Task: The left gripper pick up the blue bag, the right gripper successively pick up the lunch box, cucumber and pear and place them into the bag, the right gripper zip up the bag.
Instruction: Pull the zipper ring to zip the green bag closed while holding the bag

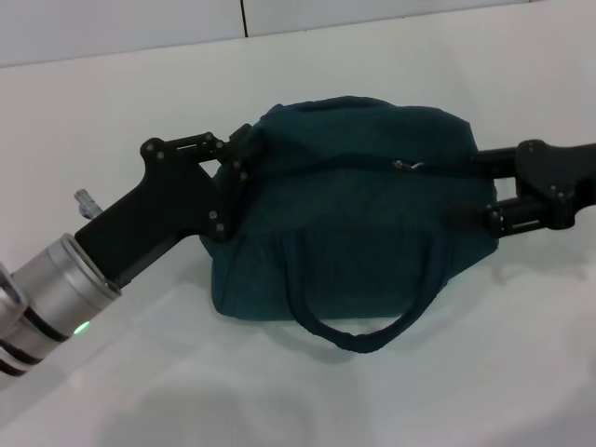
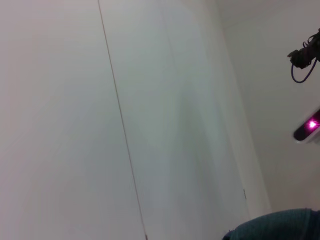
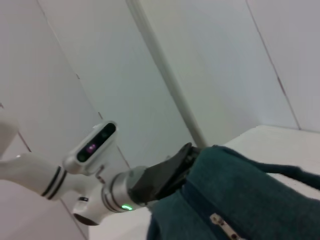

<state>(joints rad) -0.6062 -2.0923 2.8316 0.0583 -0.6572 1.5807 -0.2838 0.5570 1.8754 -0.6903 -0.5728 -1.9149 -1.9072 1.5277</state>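
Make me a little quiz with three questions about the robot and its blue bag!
1. True or false: the blue bag is zipped shut along its top.
2. Which gripper is at the bag's left end? A) left gripper B) right gripper
3. Fill in: the loop handle hangs down the bag's ____ side, onto the white table.

Key: 1 true. 2 A. 3 front (the side nearest the robot).
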